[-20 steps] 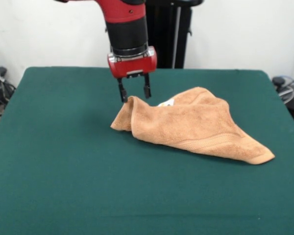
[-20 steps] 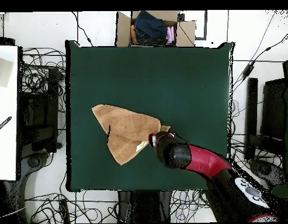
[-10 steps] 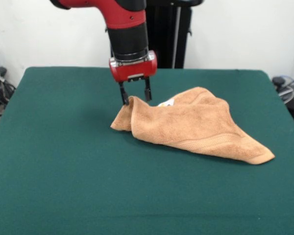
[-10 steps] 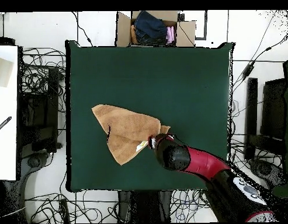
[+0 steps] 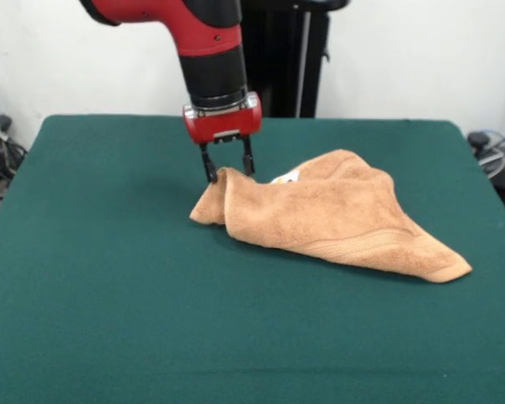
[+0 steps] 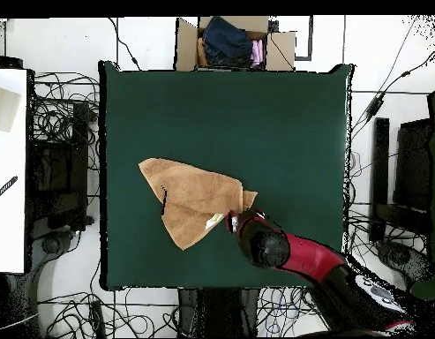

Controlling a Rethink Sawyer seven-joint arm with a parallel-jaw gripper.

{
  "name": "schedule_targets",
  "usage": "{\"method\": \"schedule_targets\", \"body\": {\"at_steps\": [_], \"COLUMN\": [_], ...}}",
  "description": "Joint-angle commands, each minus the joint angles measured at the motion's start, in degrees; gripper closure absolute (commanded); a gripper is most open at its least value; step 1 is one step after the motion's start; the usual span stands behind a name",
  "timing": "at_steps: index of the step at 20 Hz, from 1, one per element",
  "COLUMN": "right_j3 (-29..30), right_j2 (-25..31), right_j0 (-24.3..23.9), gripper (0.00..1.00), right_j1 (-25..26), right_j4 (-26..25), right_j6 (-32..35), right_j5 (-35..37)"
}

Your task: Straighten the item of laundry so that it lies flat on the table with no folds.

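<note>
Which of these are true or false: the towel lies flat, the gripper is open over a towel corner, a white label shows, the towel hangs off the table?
1. The towel lies flat: false, it is folded over itself.
2. The gripper is open around a raised towel corner: true.
3. A small white label shows on the towel: true.
4. The towel hangs off the table: false, it lies wholly on the green top.

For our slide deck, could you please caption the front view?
The hand open astride the raised fold of the crumpled towel on the green table.
</note>
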Motion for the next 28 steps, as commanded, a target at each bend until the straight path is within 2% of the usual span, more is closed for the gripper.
{"method": "schedule_targets", "body": {"at_steps": [1,5,13,28], "right_j3": [1.4,1.5,2.3,2.7], "right_j2": [1.3,2.4,12.2,15.5], "right_j0": [-2.0,-3.1,-9.6,-11.4], "gripper": [0.00,0.00,0.00,0.00], "right_j1": [5.3,6.4,12.1,12.9], "right_j4": [-3.9,-4.5,-5.9,-7.8], "right_j6": [9.3,9.2,6.8,6.7], "right_j5": [-5.2,-5.3,-2.6,-1.6]}}
